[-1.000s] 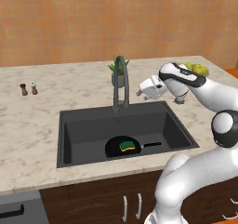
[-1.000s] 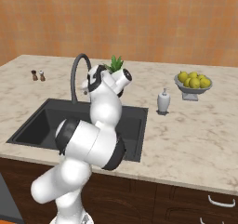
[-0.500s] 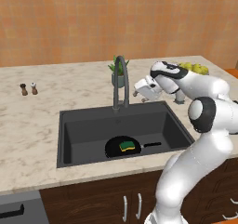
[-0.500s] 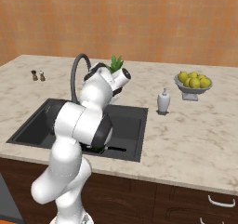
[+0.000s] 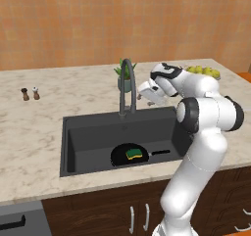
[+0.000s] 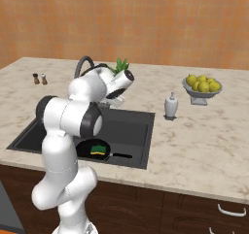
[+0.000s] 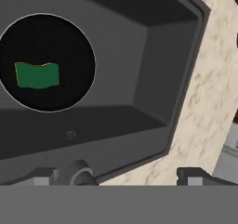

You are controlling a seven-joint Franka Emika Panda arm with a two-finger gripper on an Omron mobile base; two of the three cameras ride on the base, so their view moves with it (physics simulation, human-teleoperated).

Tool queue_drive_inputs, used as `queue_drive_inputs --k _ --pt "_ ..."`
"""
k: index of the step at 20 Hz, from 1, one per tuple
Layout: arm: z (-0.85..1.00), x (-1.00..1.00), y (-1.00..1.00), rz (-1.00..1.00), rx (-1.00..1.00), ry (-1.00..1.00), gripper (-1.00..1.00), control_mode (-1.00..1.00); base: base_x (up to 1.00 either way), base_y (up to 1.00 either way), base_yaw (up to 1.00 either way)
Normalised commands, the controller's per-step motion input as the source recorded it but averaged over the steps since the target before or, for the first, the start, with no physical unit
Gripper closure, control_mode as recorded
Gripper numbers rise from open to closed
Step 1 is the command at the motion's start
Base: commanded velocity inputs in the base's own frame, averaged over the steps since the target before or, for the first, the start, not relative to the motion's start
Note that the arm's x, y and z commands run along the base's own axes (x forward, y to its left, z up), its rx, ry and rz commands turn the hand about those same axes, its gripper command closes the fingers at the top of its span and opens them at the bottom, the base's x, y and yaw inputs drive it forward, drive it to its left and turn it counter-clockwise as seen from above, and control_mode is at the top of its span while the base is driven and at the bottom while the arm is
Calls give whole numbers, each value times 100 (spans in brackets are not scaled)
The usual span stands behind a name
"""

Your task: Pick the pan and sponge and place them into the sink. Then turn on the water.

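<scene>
Pan (image 5: 128, 155) and sponge (image 5: 133, 154) lie in the sink (image 5: 88, 137). Empty gripper (image 7: 116, 176), jaws spread, might miss or jam the faucet (image 5: 126, 90).

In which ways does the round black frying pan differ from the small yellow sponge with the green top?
The round black frying pan is wide, shallow and has a long thin handle; the small yellow sponge with the green top is a compact block, much smaller. The pan rests on the sink floor; the sponge lies inside the pan. Both are in the dark grey sink.

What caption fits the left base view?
Pan with sponge lies in the sink; open tool beside the faucet.
</scene>
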Motion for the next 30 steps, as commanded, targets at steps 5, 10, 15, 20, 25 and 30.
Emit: queue_drive_inputs --k 5,10,15,20,25,30 --pt "-72 6 -65 22 0 -36 -100 -100 0 0 0" --pt "-62 0 -48 25 0 -41 -100 -100 0 0 0" --pt "-82 2 -24 27 -3 -28 -100 -100 0 0 0" --pt "-86 12 -78 22 -1 -14 -100 -100 0 0 0" --pt "-76 5 -62 23 0 -21 -100 -100 0 0 0" --pt "-97 0 -34 27 -4 -18 -100 -100 0 0 0"
